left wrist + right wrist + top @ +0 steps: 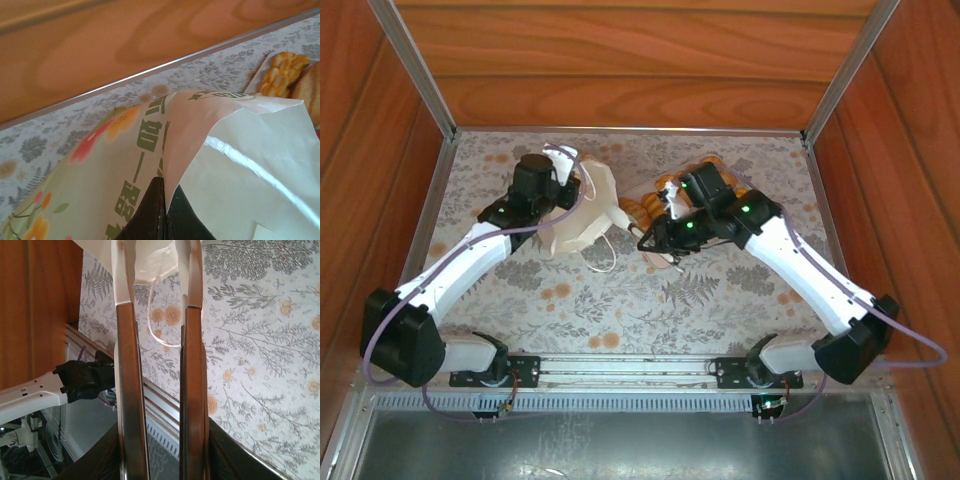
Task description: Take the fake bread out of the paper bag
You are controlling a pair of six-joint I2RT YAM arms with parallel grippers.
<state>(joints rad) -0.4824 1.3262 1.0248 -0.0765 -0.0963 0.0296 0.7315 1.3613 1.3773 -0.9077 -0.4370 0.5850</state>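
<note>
Your left tool (pixel 163 217) is clamped on the rim of the paper bag (pixel 240 165), fake bread (pixel 282 75) just beyond. Your right tool (pixel 157 260) stands slightly apart, empty; keep the bag's mouth steady before reaching in.

You are working in a lab-style robot test cell: reddish-brown wood-panel walls (pixel 620 60) box the table in on three sides, framed by bare aluminium corner posts (pixel 420 70). A grey floral-print cloth (pixel 620 310) covers the tabletop, and two white-and-black robot arms (pixel 460 265) are bolted to a metal rail (pixel 630 370) at its near edge.
</note>
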